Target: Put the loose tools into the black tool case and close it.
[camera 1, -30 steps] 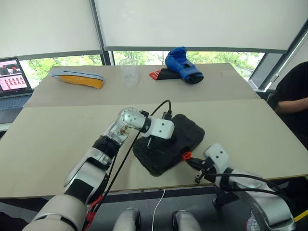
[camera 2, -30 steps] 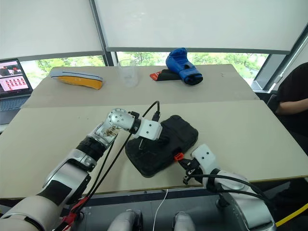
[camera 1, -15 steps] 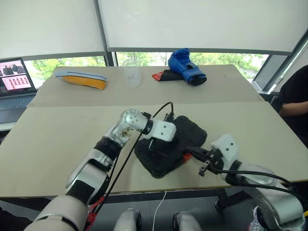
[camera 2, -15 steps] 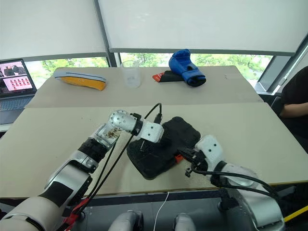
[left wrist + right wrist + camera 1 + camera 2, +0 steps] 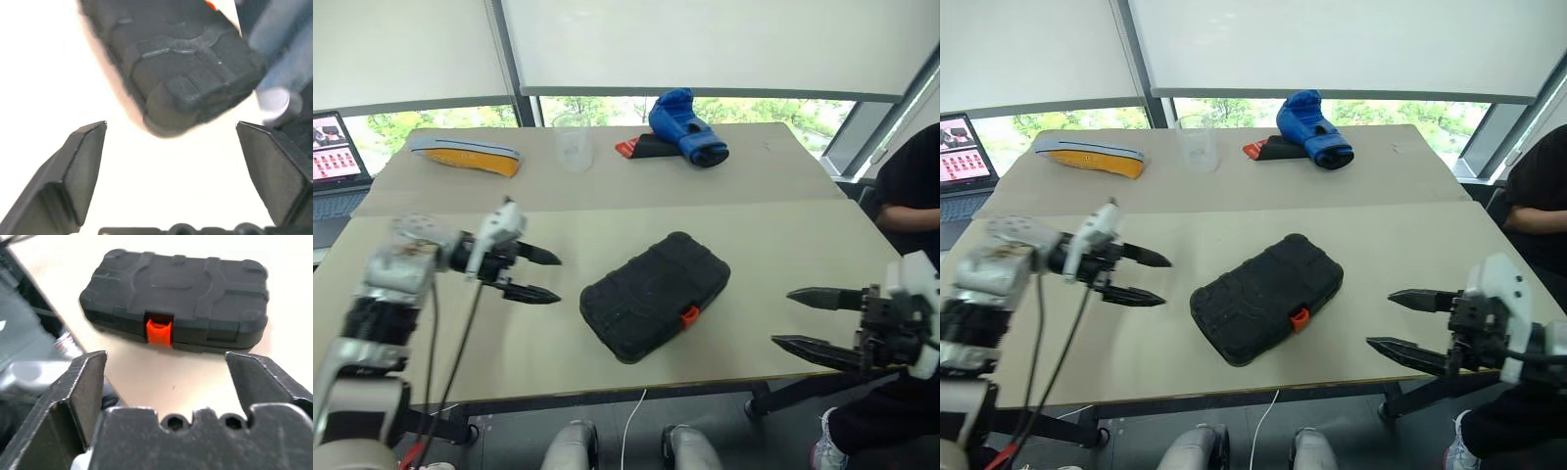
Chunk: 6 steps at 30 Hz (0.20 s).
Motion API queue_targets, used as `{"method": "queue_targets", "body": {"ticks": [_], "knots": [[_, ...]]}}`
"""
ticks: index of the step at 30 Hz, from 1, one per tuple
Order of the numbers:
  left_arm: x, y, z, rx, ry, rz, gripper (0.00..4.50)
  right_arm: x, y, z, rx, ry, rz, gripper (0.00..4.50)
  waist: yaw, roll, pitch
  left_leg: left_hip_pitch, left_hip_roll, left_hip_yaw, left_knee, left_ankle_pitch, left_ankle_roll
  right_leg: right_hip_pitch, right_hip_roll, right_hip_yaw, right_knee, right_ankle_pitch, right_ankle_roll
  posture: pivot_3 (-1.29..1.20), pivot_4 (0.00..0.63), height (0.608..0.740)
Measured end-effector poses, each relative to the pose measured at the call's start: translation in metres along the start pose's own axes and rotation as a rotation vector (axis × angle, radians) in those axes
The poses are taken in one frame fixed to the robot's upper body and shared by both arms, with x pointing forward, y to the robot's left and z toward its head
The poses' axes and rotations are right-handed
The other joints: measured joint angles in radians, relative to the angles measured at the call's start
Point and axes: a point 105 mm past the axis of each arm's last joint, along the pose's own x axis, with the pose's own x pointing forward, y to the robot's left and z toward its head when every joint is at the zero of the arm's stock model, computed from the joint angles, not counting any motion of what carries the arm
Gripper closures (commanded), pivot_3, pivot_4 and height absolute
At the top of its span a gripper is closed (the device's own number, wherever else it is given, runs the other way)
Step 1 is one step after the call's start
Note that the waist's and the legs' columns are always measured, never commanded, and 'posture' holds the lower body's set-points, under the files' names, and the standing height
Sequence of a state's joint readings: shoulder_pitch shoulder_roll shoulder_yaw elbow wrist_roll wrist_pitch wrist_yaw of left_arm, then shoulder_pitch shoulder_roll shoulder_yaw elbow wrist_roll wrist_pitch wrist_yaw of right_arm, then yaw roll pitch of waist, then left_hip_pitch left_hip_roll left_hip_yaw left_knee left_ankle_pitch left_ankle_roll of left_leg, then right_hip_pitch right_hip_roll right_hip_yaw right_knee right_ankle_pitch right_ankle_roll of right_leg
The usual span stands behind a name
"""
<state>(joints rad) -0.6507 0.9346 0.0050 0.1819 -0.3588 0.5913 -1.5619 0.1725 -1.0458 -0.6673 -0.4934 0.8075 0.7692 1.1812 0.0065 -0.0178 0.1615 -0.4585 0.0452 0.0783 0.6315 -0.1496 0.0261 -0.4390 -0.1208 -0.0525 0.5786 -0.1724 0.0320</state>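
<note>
Black tool case (image 5: 655,306) lying shut and flat near the front edge of the desk (image 5: 783,245), orange latch (image 5: 689,315) seated at the seam, no loose tools seen on the surface. Left pincer (image 5: 534,275) and right pincer (image 5: 810,321) hanging wide and empty, well apart on either side of the case, touching nothing. Judged to be at the closing stage, nearly done; next, perhaps only a check that the latch has caught.
</note>
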Motion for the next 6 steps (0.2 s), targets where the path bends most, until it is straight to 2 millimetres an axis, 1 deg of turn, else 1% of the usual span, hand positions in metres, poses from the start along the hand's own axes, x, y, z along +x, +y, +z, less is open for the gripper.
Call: {"method": "queue_targets", "body": {"ticks": [1, 3, 6], "knots": [[-0.005, -0.002, -0.002, -0.017, -0.010, 0.021, 0.01, -0.001, -0.003, 0.002, -0.002, -0.010, 0.000, 0.08, 0.004, 0.000, 0.000, 0.000, -0.001, 0.001, 0.000, 0.000, 0.000, 0.000, -0.001, 0.000, 0.000, 0.000, 0.000, 0.00, 0.150, 0.740], [-0.008, -0.005, -0.007, -0.041, -0.025, 0.047, 0.01, -0.001, -0.010, 0.006, -0.002, -0.034, -0.004, 0.08, 0.010, 0.000, 0.000, -0.001, -0.002, 0.001, 0.000, 0.000, -0.001, 0.000, -0.003, -0.001, 0.000, 0.000, 0.001, 0.00, 0.150, 0.740], [-0.004, -0.010, -0.017, -0.057, -0.009, 0.054, 0.01, 0.005, -0.011, 0.007, -0.002, -0.042, 0.018, 0.08, 0.018, -0.002, 0.002, -0.002, -0.001, 0.002, 0.000, 0.000, -0.001, -0.001, -0.004, -0.002, 0.000, 0.000, 0.001, 0.00, 0.150, 0.740]]}}
